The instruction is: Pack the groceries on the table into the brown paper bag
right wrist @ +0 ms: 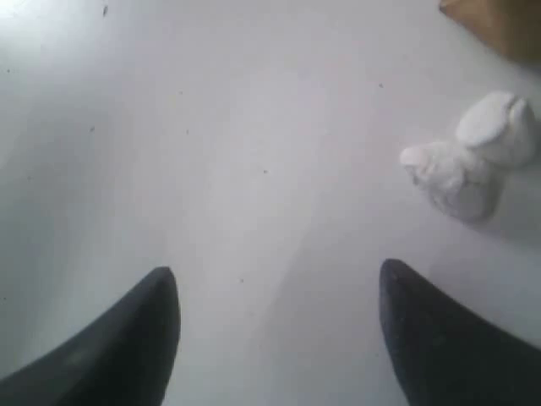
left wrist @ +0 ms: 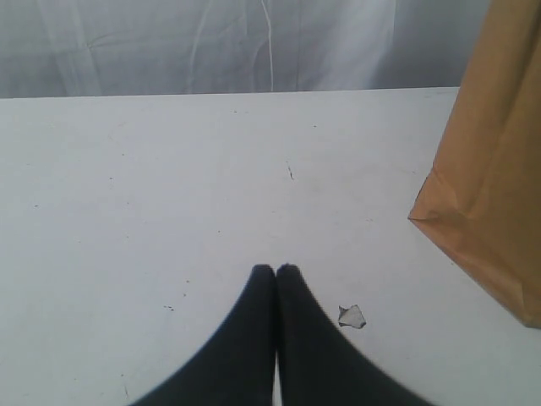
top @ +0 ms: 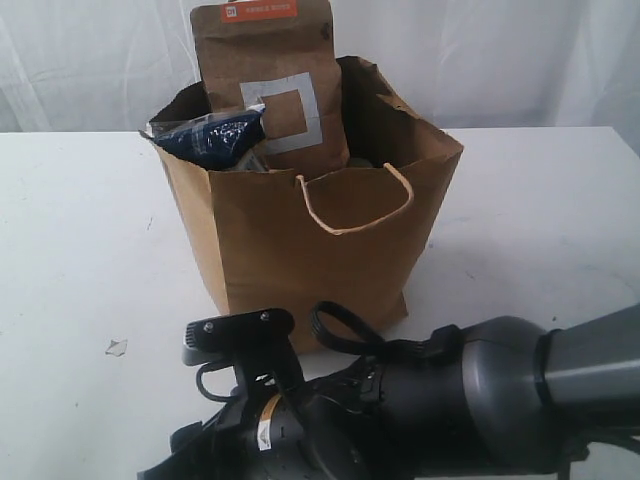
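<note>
The brown paper bag stands upright mid-table on the white table. A brown pouch with an orange top sticks up out of it, and a long dark noodle packet leans over its left rim. My left gripper is shut with nothing in it, well above bare tabletop, with the bag's corner off to one side. My right gripper is open over bare table and holds nothing. A corner of the bag shows at the edge of the right wrist view.
A dark arm lies across the front of the exterior view, just before the bag. A small white crumb lies front left. A white crumpled lump lies beyond the right fingers.
</note>
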`<state>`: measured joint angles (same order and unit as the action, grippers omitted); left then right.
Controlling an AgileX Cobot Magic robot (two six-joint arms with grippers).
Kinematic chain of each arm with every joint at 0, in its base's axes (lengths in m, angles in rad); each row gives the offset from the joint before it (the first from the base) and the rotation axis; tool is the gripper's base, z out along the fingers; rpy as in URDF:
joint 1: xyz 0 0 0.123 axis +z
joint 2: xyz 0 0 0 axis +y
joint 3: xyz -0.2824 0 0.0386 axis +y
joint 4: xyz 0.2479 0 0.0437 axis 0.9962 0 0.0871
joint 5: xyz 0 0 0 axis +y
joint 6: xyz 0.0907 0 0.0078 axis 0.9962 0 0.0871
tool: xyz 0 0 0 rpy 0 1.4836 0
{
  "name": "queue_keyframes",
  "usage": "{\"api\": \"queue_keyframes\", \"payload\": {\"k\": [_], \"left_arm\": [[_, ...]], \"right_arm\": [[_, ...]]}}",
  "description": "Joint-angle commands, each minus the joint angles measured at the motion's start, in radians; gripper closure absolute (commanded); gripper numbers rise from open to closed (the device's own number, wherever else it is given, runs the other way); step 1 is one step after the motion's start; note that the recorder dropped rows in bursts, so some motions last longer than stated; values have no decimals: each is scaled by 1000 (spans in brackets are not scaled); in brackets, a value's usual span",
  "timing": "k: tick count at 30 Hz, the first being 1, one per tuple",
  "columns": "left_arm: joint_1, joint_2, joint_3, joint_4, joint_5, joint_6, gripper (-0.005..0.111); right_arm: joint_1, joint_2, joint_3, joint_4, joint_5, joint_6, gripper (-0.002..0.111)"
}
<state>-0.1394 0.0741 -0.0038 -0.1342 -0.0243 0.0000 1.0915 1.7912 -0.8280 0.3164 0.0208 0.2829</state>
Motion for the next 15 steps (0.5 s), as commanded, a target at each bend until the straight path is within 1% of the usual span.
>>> {"api": "queue_keyframes", "payload": {"k": [1,7,10,15], "left_arm": [[2,-5,4,1,2,0,107],[2,-5,4,1,2,0,107],[2,-5,4,1,2,0,107],[2,-5,4,1,2,0,107]], "right_arm": [[-5,21,-24,-1,-21,-62,45],[-8,29,-51,-1,-21,-88,45],[-26,34,-60,-1,-21,-87,45],[-45,50,-60,-1,23,-87,45]]}}
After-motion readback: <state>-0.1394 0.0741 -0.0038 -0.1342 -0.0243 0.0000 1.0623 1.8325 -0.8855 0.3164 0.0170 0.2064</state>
